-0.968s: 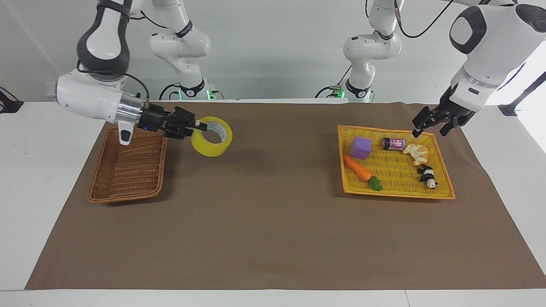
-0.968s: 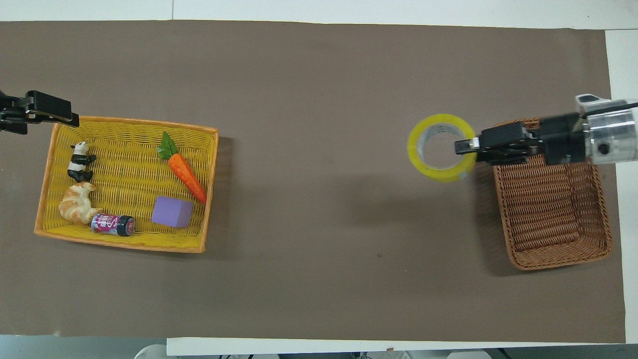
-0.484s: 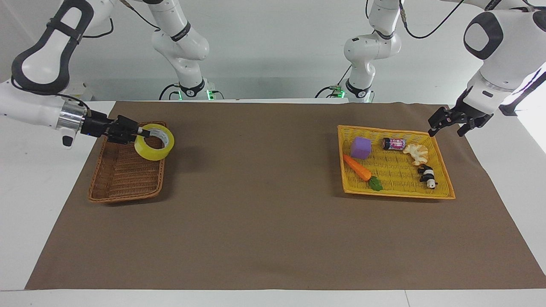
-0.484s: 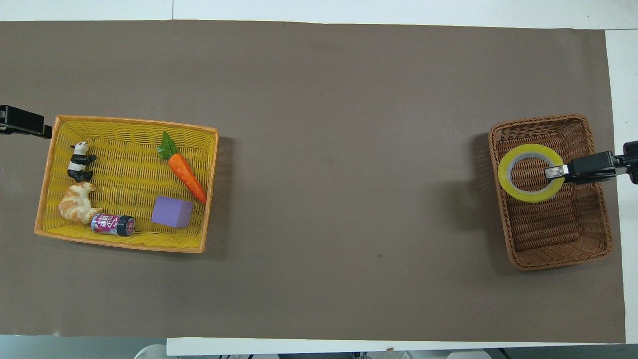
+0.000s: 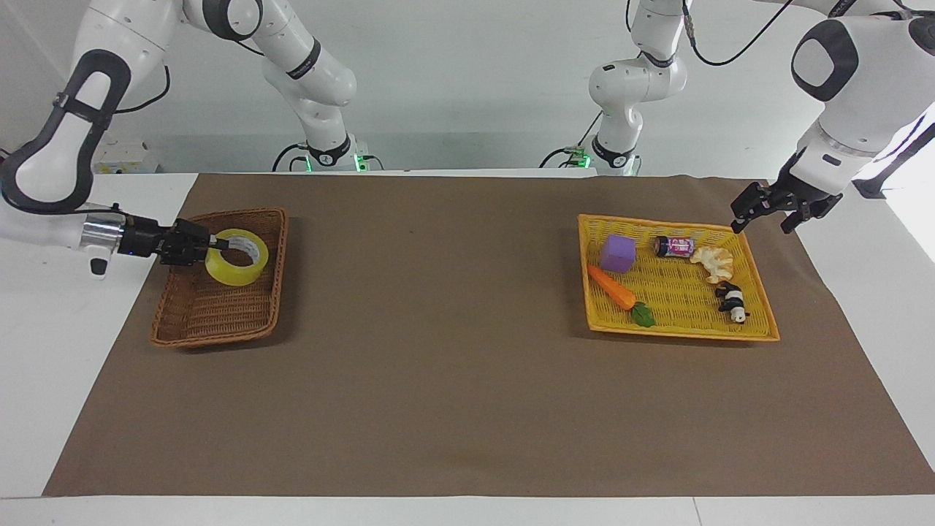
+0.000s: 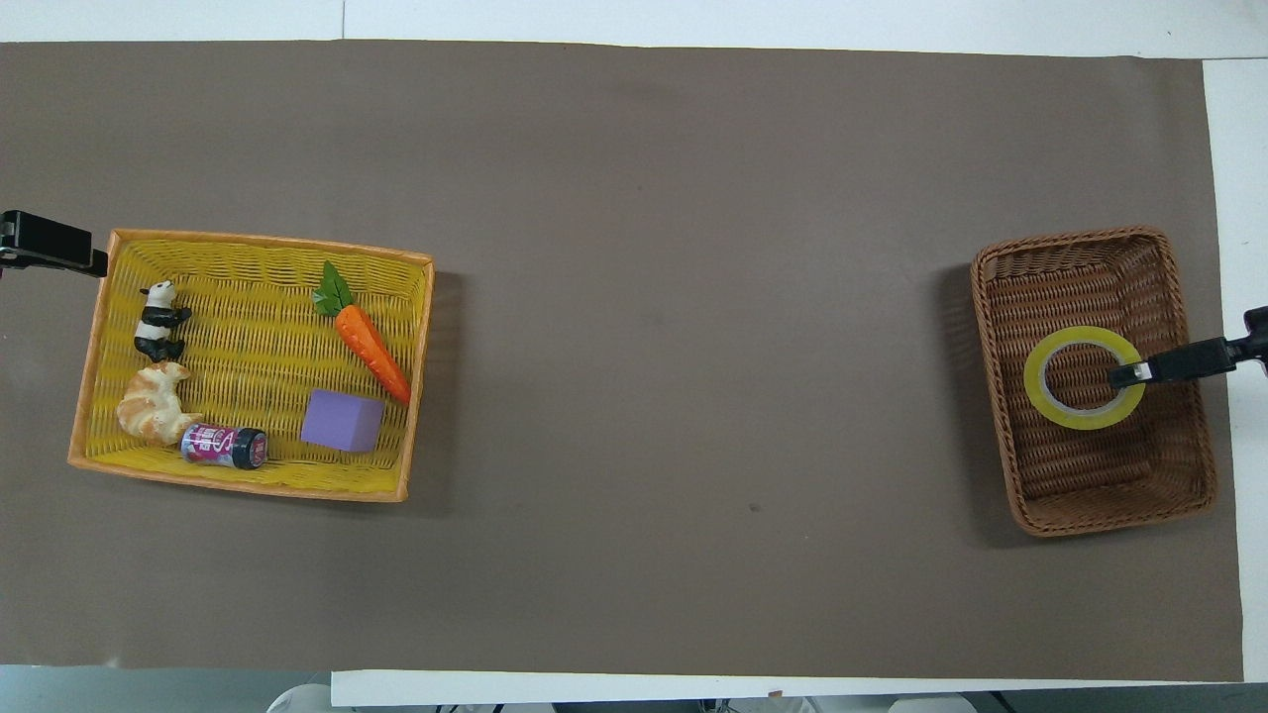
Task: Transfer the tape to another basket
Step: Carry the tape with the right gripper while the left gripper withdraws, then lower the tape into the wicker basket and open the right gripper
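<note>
The yellow tape roll [image 5: 235,257] is low inside the brown wicker basket [image 5: 212,337], at the right arm's end of the table. My right gripper [image 5: 208,245] is shut on the roll's wall, one finger inside the ring, reaching in over the basket's side. In the overhead view the tape [image 6: 1083,377] sits over the middle of the basket [image 6: 1090,485] with the right gripper [image 6: 1129,374] on its edge. I cannot tell whether the roll touches the basket floor. My left gripper [image 5: 761,218] is open and empty, in the air beside a corner of the yellow tray.
The yellow woven tray [image 5: 679,332] at the left arm's end holds a purple cube [image 5: 618,253], a carrot [image 5: 613,287], a small can [image 5: 673,246], a croissant [image 5: 713,261] and a panda figure [image 5: 733,301]. A brown mat covers the table.
My right gripper carried the tape from beside the brown basket to over it, then lowered it inside. My left gripper drew back from over the yellow tray's corner to beside it.
</note>
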`<state>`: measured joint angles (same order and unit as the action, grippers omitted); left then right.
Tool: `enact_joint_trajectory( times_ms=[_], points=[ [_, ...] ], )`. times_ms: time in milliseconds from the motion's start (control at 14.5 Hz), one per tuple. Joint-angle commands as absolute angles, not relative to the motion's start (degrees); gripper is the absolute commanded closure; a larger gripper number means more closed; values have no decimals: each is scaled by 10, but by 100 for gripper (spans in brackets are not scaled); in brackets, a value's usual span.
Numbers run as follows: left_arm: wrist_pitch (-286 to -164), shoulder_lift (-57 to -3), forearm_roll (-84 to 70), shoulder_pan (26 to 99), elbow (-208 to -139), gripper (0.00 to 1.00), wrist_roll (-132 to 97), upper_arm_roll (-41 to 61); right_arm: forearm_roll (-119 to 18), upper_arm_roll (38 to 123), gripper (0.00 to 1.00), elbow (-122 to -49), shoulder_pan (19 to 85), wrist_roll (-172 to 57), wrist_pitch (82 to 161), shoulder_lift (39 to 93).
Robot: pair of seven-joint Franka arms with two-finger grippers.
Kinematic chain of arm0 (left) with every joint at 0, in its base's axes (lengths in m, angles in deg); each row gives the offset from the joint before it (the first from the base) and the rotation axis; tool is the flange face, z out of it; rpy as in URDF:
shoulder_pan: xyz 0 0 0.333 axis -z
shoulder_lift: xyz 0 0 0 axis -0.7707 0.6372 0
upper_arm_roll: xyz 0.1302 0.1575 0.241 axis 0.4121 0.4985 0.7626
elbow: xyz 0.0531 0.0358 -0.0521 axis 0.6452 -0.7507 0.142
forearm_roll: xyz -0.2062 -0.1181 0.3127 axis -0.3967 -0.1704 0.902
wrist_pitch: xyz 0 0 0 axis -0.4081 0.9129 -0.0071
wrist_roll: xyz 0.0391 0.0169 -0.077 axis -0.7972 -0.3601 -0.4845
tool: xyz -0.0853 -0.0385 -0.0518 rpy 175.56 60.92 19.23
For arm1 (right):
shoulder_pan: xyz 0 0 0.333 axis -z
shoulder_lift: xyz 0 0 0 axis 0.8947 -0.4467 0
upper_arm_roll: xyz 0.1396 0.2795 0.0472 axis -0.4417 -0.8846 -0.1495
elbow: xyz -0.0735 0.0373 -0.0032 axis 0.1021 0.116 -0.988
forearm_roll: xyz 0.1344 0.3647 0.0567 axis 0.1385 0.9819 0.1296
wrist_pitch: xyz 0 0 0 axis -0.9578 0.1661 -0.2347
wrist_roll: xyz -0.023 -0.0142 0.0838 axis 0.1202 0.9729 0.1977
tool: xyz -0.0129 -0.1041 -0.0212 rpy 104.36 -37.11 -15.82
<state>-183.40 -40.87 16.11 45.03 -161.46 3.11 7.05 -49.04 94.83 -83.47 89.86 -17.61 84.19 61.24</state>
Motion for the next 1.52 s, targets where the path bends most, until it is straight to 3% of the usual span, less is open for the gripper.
enact_joint_trajectory(
  times_ms=[0,622,691,760,829,1244,1452],
  points=[
    [-1831,-424,172,446,-1630,1,37,67,-510,945,100,-855,903,-144,858,622],
    [-1831,-424,171,446,-1630,1,38,67,-530,945,100,-872,909,-94,892,609],
    [-1831,-424,172,446,-1630,1,37,67,-531,945,96,-872,908,-92,894,609],
    [-1831,-424,172,446,-1630,1,38,67,-537,945,64,-872,905,-80,906,609],
    [-1831,-424,171,446,-1630,1,38,67,-542,945,1,-873,905,-79,919,609],
    [-1831,-424,171,446,-1630,1,38,67,-552,944,0,-864,901,-77,935,612],
    [-1831,-424,172,446,-1631,1,38,67,-596,944,0,-854,866,-81,963,645]
  ],
)
